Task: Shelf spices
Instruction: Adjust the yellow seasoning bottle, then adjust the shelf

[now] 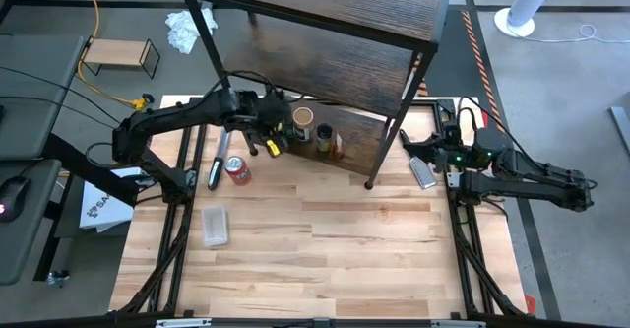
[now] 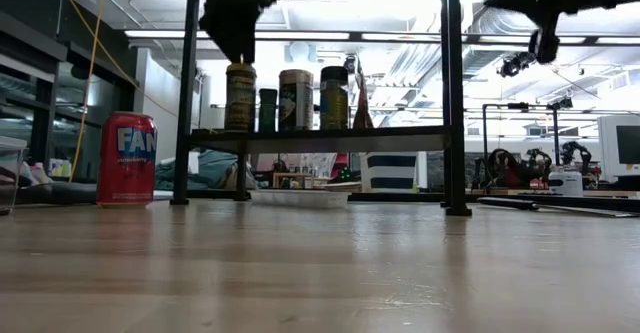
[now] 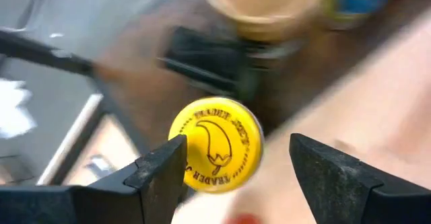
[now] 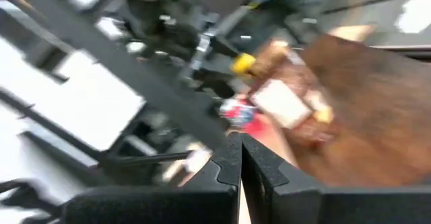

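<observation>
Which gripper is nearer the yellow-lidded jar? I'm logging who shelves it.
Left. The left gripper hangs directly over the yellow-lidded jar, jaws open around its lid. The right gripper waits beyond the shelf's far leg.

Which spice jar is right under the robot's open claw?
The yellow-lidded jar, at the left end of the row on the shelf's bottom board. The left gripper hangs open just above it; the tan-lidded jar and the others stand farther along.

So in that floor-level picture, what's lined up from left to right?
Red soda can → yellow-lidded jar under the left gripper → small dark jar → tan-lidded jar → dark greenish jar → black metal shelf leg.
</observation>
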You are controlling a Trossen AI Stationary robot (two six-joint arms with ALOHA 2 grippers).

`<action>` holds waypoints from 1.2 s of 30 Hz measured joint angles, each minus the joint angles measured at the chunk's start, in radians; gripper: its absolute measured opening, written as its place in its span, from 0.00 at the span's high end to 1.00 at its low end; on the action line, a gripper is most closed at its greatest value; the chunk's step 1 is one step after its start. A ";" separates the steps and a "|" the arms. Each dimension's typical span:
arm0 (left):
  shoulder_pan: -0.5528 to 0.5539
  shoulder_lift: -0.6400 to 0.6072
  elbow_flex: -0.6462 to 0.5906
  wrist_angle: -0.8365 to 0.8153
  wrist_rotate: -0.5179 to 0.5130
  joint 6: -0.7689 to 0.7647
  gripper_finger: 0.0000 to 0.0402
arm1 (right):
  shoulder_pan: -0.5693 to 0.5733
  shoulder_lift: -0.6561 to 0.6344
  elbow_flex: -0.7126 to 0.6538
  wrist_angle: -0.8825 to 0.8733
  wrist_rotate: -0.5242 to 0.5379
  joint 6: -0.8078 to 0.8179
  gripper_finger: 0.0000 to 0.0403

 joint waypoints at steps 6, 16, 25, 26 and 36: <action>-0.076 -0.049 0.031 -0.001 -0.010 0.000 0.36 | 0.025 -0.002 0.000 -0.002 -0.109 0.053 1.00; -0.081 -0.065 0.028 0.000 -0.135 0.054 0.36 | 0.130 0.024 0.000 -0.019 -0.033 0.075 1.00; -0.124 -0.158 0.058 0.050 0.002 0.002 0.36 | 0.394 0.170 0.000 0.051 0.028 0.225 1.00; -0.133 -0.179 0.060 0.064 -0.005 -0.016 0.36 | 0.437 0.206 0.000 0.092 0.083 0.229 1.00; -0.226 -0.317 0.063 0.197 -0.091 -0.092 0.36 | 0.652 0.482 0.000 0.455 0.819 0.169 1.00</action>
